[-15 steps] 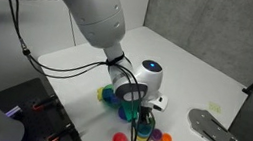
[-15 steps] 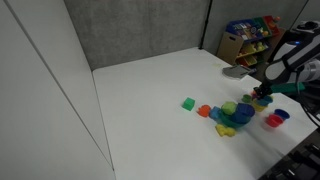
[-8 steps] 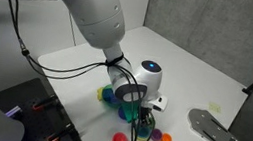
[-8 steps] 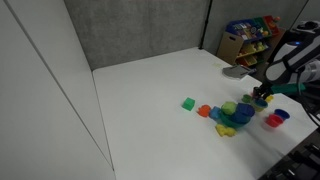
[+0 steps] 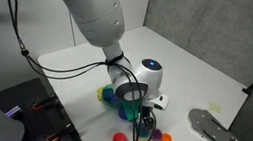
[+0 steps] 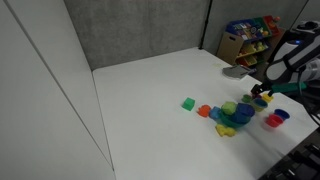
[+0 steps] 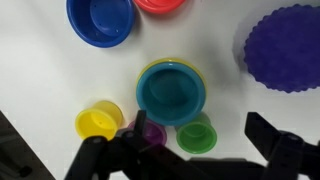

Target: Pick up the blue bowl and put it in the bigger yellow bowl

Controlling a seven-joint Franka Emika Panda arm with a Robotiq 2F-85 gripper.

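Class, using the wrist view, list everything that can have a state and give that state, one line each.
hand: open, empty.
blue bowl: upright, empty, on the table.
red bowl: upright, cut off by the top edge.
teal bowl: upright, empty, nested in the yellow bowl.
yellow bowl: holds the teal bowl; only its rim shows.
yellow cup: upright, empty.
purple cup: upright, empty.
green cup: upright, empty.

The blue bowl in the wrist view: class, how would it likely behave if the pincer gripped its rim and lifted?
The blue bowl looks like smooth moulded plastic, so it is probably stiff and light. Its smooth rim may slip in a grip. It sits upright, so if pushed it would likely slide rather than roll.
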